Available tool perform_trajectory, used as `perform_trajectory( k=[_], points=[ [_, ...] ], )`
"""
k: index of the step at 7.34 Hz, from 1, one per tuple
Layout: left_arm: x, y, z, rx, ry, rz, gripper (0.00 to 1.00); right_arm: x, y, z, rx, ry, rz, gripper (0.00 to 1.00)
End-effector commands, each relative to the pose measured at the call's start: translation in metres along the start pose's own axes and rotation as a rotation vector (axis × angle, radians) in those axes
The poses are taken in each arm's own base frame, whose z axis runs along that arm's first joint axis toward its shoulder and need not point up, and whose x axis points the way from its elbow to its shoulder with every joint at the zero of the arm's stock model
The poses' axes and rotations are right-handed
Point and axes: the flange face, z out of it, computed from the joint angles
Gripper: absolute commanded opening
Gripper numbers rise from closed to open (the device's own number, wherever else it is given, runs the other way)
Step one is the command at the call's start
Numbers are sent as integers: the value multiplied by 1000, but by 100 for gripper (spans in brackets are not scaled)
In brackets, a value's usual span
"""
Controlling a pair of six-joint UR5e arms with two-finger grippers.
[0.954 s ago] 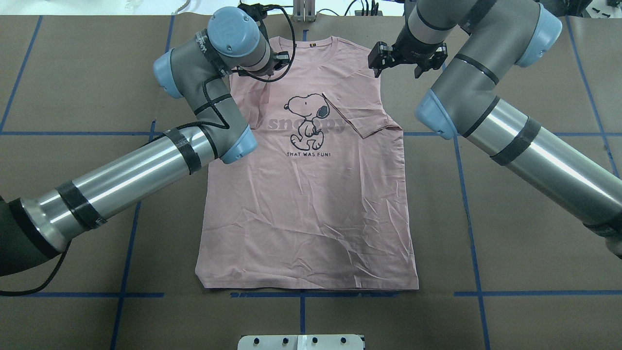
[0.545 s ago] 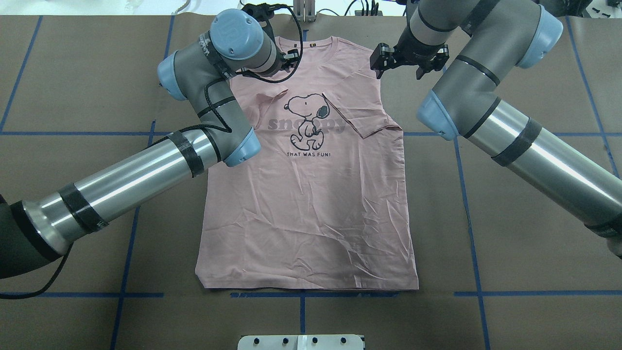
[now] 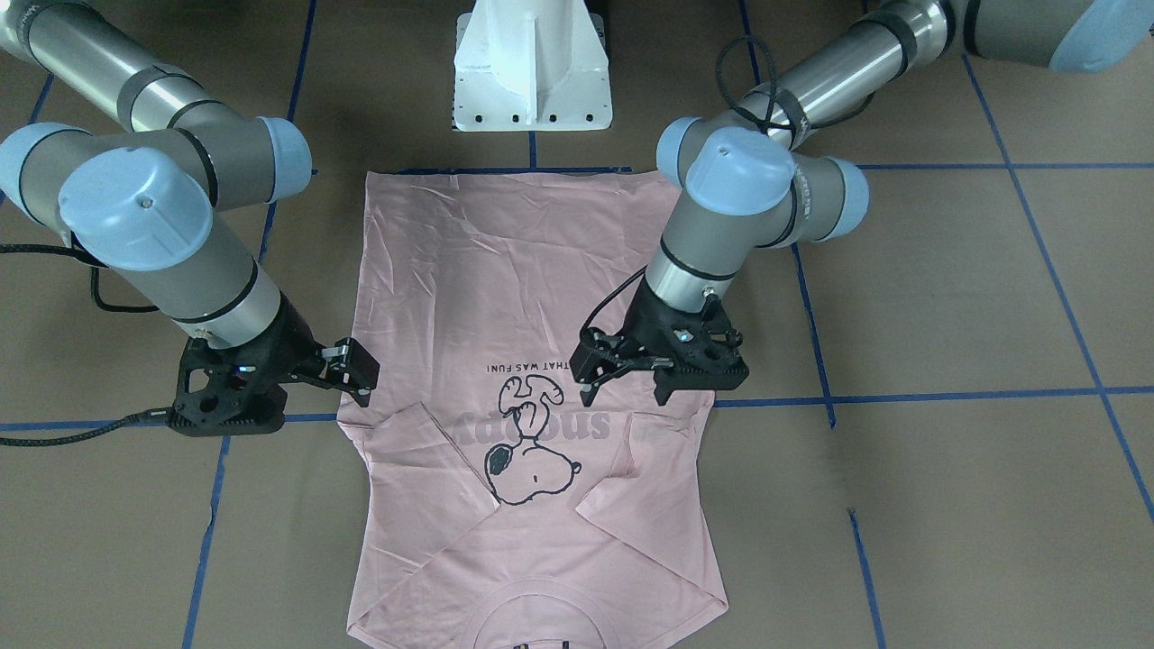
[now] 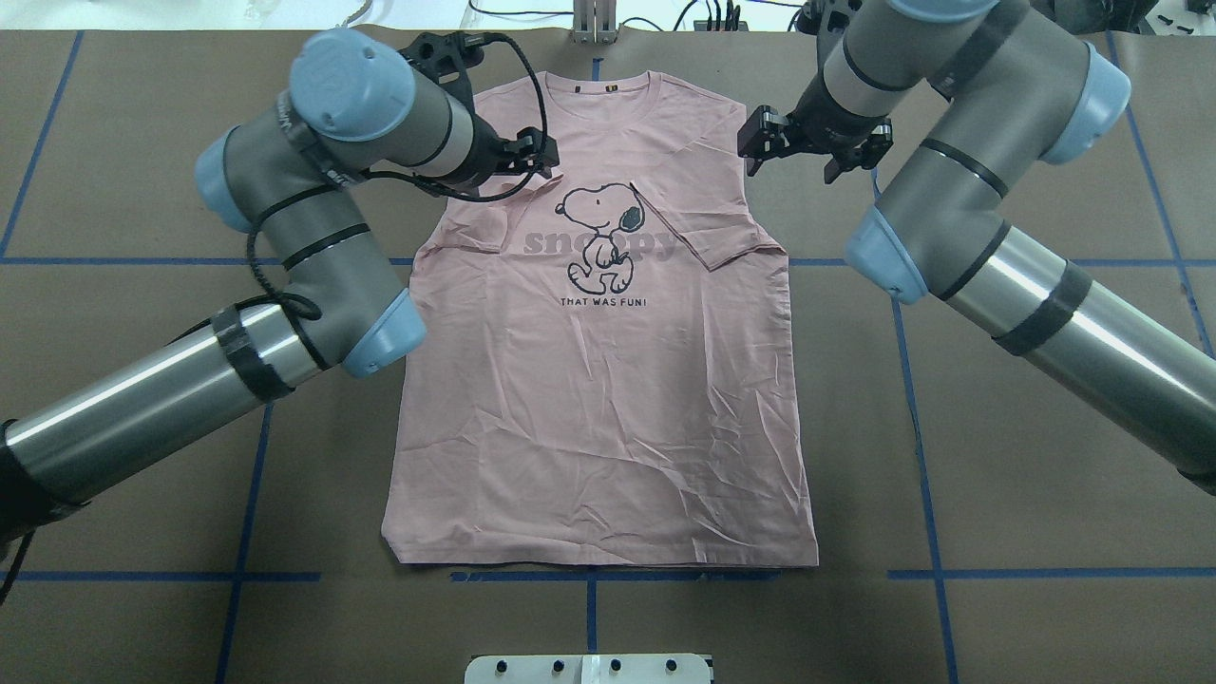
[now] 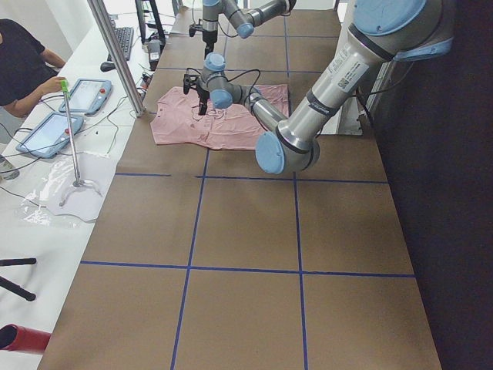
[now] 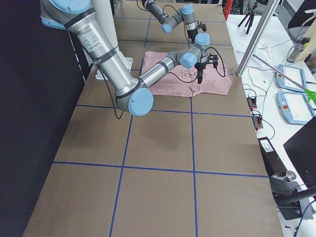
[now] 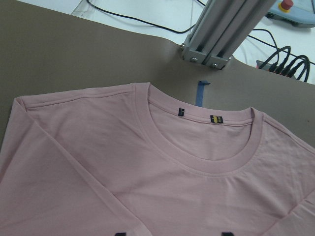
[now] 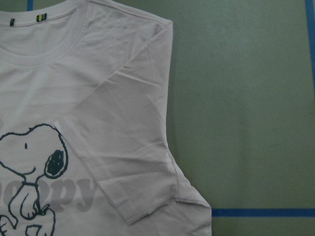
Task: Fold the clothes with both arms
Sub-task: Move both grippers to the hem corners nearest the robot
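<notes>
The pale pink Snoopy T-shirt (image 4: 608, 399) lies flat on the brown table, collar at the far edge, and also shows in the front view (image 3: 505, 270). Both sleeves are folded in over the chest: the left sleeve (image 4: 456, 228) and the right sleeve (image 4: 712, 228). My left gripper (image 3: 624, 388) hovers open and empty over the shirt's left chest, beside the Snoopy print (image 4: 598, 237). My right gripper (image 4: 798, 157) is open and empty, just off the shirt's right shoulder. The left wrist view shows the ribbed collar (image 7: 197, 162). The right wrist view shows the folded right sleeve (image 8: 128, 162).
The white pedestal base (image 3: 532, 72) stands at the shirt's hem side. An aluminium post (image 4: 594, 19) rises beyond the collar. Blue tape lines (image 4: 589, 576) grid the table. A bench with tablets (image 5: 54, 131) and a seated person (image 5: 23, 54) lies past the far edge.
My left arm has swung outward and its gripper has moved from near the collar down to the left chest. My right gripper has shifted slightly right. The left sleeve, held before, now lies folded on the chest.
</notes>
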Motion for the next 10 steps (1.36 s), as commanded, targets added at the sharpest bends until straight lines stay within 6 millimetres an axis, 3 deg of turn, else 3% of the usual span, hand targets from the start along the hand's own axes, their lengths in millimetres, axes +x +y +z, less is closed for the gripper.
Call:
perform_trajectory(
  k=[1,2,3,5,6,7,8,10],
  points=[
    [-47,41,-69,-34,-46,56,100,35,85,-10,16,-78,92,100],
    [-64,53,-85,-41,-66,53,100,40,146,4,47,-41,92,100],
    [-66,56,-82,-55,-102,43,100,40,203,14,62,-16,97,100],
    [-64,68,-76,-69,-103,45,100,26,295,31,45,-5,138,100],
    [-63,69,-74,-72,-104,44,100,13,331,45,72,2,156,100],
    [-64,70,-73,-74,-105,45,100,6,355,54,81,13,136,100],
    [-65,70,-73,-75,-105,45,100,5,366,59,66,31,122,100],
    [-66,70,-72,-76,-106,46,100,13,370,71,52,66,117,99]
  ],
)
